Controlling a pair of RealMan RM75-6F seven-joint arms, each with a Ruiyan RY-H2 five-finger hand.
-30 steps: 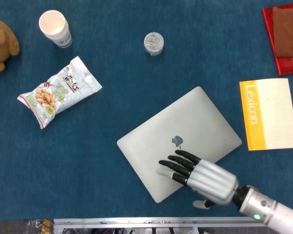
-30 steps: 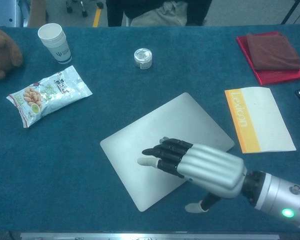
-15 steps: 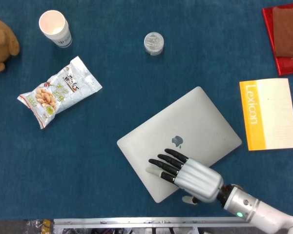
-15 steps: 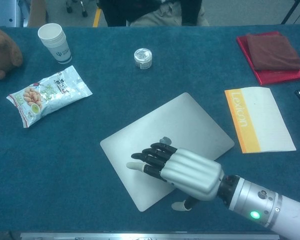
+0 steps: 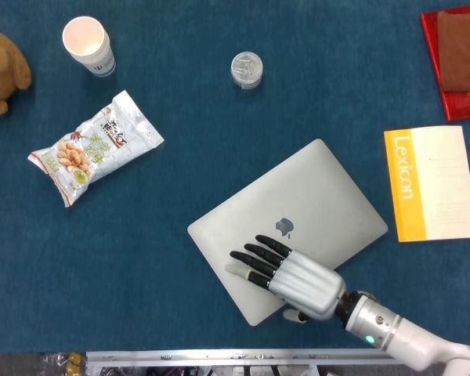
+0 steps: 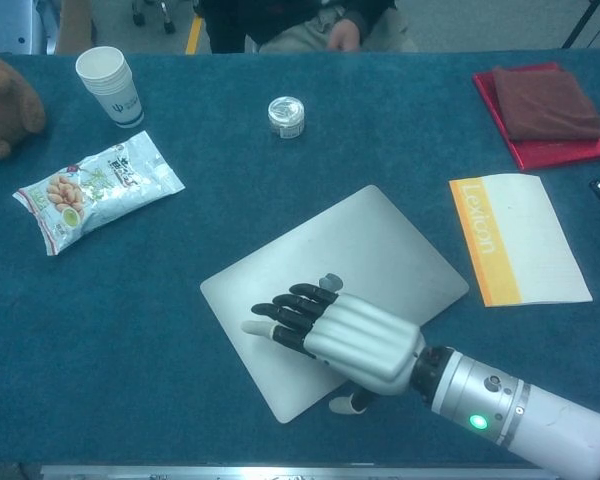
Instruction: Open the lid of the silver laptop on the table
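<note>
Snack bag (image 5: 95,146): laid at upper left on the blue counter (image 5: 180,102).
Silver laptop (image 5: 313,196): seen closed, lower centre of the frame.
Right hand (image 5: 286,274): laid flat on the lid's near part, fingers (image 5: 254,254) extended and slightly apart; nothing is gripped.
Yellow book (image 5: 432,183): placed at right.

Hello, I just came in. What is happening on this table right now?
The robot's right hand lies over the near part of the silver laptop, fingers stretched flat across the lid and the thumb down by the near edge. The lid is not yet open. The left hand is not visible. A snack bag, paper cup and Lexicon book lie untouched around it.
</note>
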